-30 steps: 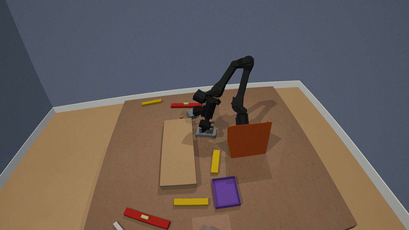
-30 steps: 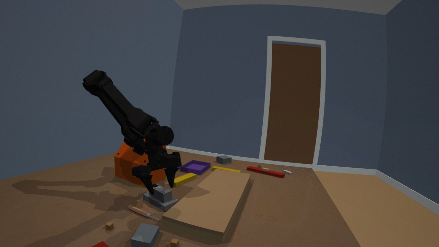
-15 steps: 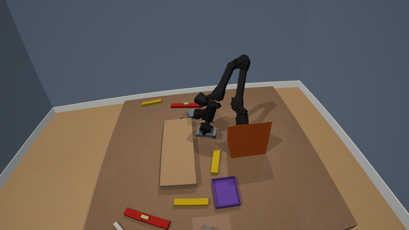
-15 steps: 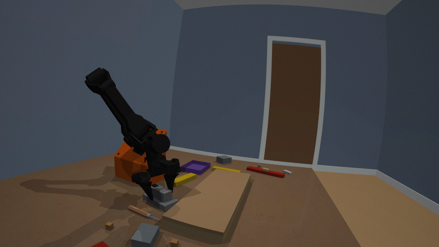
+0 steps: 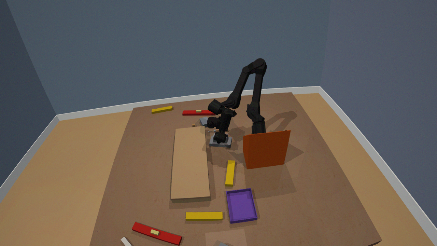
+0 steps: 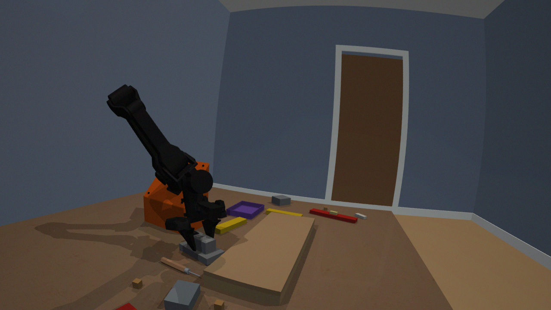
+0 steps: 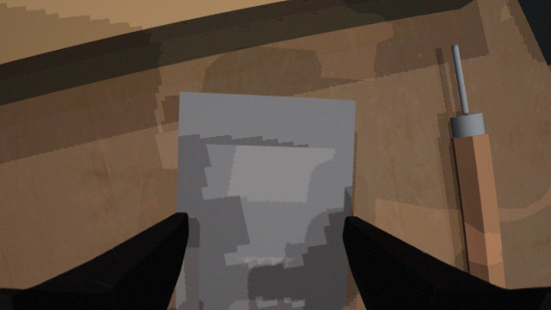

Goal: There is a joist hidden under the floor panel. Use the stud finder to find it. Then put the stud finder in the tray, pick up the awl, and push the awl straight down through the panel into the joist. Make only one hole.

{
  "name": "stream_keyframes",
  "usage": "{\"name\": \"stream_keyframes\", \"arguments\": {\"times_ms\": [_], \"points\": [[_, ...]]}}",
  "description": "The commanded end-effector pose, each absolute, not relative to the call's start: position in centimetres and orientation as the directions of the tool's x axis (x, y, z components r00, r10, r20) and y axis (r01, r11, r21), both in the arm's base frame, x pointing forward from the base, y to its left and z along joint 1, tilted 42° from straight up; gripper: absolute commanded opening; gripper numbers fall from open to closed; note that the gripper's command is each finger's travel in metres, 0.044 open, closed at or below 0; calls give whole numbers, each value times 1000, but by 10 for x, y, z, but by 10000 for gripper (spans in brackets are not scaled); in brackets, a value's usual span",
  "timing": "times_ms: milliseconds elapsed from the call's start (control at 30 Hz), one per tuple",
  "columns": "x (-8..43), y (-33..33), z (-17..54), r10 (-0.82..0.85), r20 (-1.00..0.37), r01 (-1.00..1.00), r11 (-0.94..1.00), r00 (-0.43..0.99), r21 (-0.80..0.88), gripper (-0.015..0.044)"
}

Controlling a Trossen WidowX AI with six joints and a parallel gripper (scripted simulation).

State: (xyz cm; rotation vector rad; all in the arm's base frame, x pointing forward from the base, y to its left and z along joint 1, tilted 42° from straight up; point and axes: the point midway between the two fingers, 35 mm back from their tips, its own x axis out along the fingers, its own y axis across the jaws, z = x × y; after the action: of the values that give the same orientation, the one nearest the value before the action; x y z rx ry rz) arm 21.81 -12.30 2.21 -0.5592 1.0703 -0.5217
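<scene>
The grey stud finder (image 5: 212, 143) (image 6: 208, 246) (image 7: 267, 116) stands on the table beside the far end of the tan floor panel (image 5: 189, 165) (image 6: 261, 250) (image 7: 52, 21). My gripper (image 5: 219, 141) (image 6: 202, 243) (image 7: 268, 225) points down over it, open and partly narrowed, with one finger on each side of its raised body. The awl (image 6: 175, 265) (image 7: 478, 181), with an orange-brown handle and grey metal shaft, lies beside the stud finder, its tip toward the panel. The purple tray (image 5: 241, 205) (image 6: 246, 209) is empty. The joist is hidden.
A yellow bar (image 5: 230, 173) (image 6: 231, 224) lies between stud finder and tray; another (image 5: 203, 216) lies near the tray. A grey-blue block (image 6: 182, 295) and small wooden cubes (image 6: 137, 283) (image 6: 219, 304) lie beyond the awl. Red levels (image 5: 156, 233) (image 5: 198, 112) lie farther out. The orange base (image 5: 265, 149) stands beside the arm.
</scene>
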Motion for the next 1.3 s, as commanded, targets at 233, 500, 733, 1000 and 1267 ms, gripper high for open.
{"name": "stream_keyframes", "arguments": {"times_ms": [233, 500, 733, 1000, 1267], "points": [[218, -123, 22, -639, -663, 119, 749, 389, -652, 235], [218, -123, 22, -639, -663, 119, 749, 389, -652, 181], [220, -115, 26, -635, -670, 119, 754, 386, -646, 37], [222, -92, 46, -626, -681, 118, 763, 379, -636, 0], [217, -71, 70, -628, -680, 118, 761, 379, -638, 0]]}}
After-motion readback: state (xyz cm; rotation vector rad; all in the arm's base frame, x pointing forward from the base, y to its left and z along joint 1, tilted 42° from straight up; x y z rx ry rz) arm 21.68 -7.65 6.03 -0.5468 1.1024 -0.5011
